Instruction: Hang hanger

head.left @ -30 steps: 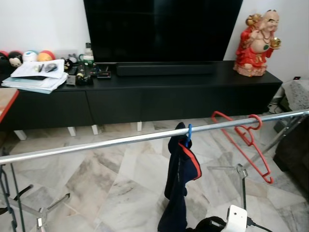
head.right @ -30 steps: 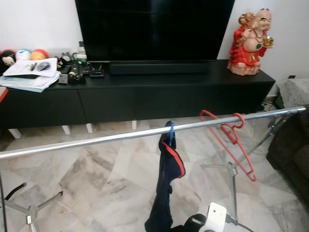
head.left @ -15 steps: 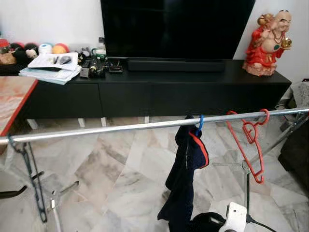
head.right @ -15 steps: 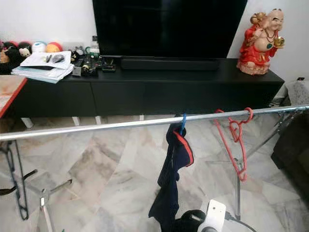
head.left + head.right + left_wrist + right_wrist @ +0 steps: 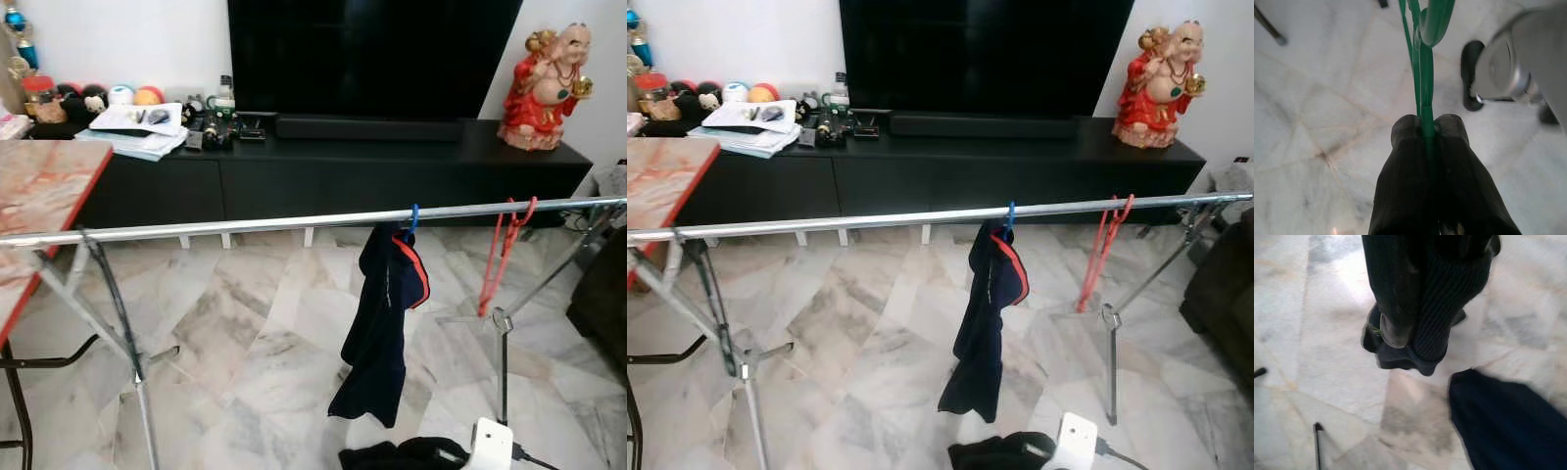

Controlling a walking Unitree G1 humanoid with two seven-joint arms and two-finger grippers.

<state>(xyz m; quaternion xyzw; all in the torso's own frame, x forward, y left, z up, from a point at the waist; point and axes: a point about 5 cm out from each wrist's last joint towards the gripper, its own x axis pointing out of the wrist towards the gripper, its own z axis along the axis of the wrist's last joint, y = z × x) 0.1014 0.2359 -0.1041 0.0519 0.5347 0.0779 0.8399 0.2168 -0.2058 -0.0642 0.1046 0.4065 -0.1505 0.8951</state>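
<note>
A silver rail (image 5: 245, 225) runs across the room at waist height. A navy garment with red trim (image 5: 387, 323) hangs from it on a blue hanger (image 5: 414, 217). Further right hangs an empty red hanger (image 5: 500, 255), seen edge-on. My left gripper (image 5: 1426, 128) is shut on the neck of a green hanger (image 5: 1422, 63), low over the marble floor. My right gripper (image 5: 1410, 333) is shut on a dark knit garment (image 5: 1444, 308), which wraps one finger. A dark cloth (image 5: 402, 455) shows at the bottom edge of the left eye view.
The rack's crossed legs (image 5: 118, 333) stand at the left, a thin post (image 5: 503, 362) at the right. A red-edged marble table (image 5: 39, 186) is at the left, a black TV console (image 5: 392, 176) with a red figurine (image 5: 549, 88) behind, and a dark sofa (image 5: 602, 294) at the right.
The camera has backed off and swung left, bringing the table and the rack's left legs into view. The red hanger has turned from broadside to edge-on.
</note>
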